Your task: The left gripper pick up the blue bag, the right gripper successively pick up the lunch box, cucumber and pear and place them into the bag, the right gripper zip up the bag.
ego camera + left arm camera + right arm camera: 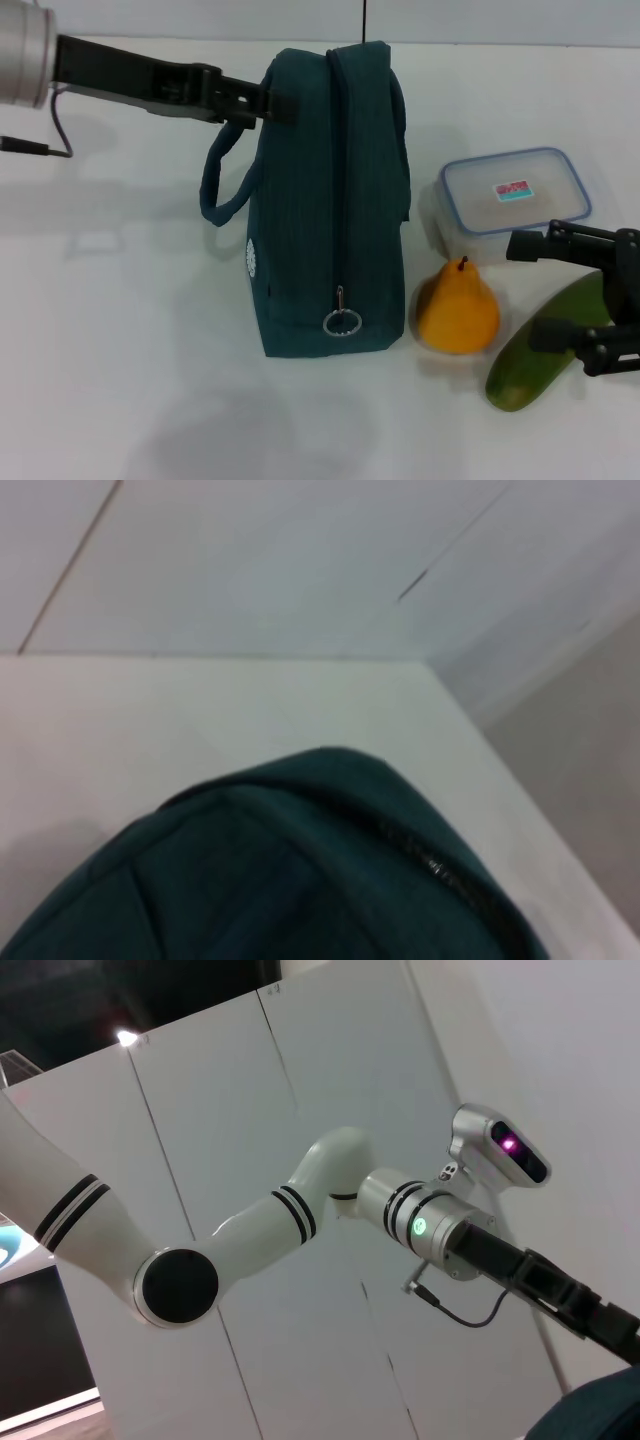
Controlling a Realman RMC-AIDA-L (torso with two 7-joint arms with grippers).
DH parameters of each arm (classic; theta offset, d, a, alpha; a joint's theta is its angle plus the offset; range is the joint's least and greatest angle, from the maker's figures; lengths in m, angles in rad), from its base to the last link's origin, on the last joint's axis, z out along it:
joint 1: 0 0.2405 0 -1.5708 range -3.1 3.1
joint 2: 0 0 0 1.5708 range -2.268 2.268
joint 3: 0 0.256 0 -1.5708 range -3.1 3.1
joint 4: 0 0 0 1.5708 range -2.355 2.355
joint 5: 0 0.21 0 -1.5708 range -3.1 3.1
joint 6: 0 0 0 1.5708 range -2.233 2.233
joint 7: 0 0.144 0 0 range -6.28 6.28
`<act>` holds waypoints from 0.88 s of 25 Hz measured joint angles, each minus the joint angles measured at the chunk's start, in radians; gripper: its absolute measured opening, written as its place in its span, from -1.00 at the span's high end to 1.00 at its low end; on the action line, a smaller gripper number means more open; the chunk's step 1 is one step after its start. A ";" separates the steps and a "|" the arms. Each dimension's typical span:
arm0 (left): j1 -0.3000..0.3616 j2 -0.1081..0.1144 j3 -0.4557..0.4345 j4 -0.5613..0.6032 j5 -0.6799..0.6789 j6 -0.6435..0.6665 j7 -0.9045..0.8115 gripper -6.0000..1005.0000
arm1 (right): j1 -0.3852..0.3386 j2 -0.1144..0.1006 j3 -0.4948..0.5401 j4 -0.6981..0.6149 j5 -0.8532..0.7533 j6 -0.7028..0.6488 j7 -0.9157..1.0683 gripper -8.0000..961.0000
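The blue bag [330,200] stands on the white table [120,330], its zip closed along the top and the ring pull [342,322] at the near end. My left gripper [272,106] reaches in from the left and is closing on the bag's far upper edge, above the handle loop [222,185]. The left wrist view shows the bag's top [300,870] close below. A clear lunch box [515,190] with a blue-rimmed lid, a yellow pear [458,310] and a green cucumber [545,345] lie right of the bag. My right gripper [540,290] hangs open over the cucumber.
The right wrist view looks across at my left arm [250,1240], its wrist camera [500,1145] and a corner of the bag [595,1410]. A wall stands behind the table. The pear sits close against the bag's near right corner.
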 joint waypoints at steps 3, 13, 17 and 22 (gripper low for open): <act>-0.021 -0.006 0.003 0.001 0.031 0.000 -0.015 -0.43 | -0.009 0.004 0.000 0.001 0.000 0.000 -0.005 -0.84; -0.091 -0.032 0.010 -0.008 0.159 -0.003 -0.042 -0.34 | -0.023 0.006 0.000 0.000 0.000 -0.003 -0.012 -0.84; -0.097 -0.039 0.019 -0.008 0.171 -0.003 -0.045 -0.31 | -0.031 0.006 0.000 0.001 0.000 -0.004 -0.013 -0.84; -0.099 -0.034 0.018 -0.008 0.165 -0.003 -0.029 -0.26 | -0.038 0.007 0.000 0.000 0.000 -0.004 -0.014 -0.84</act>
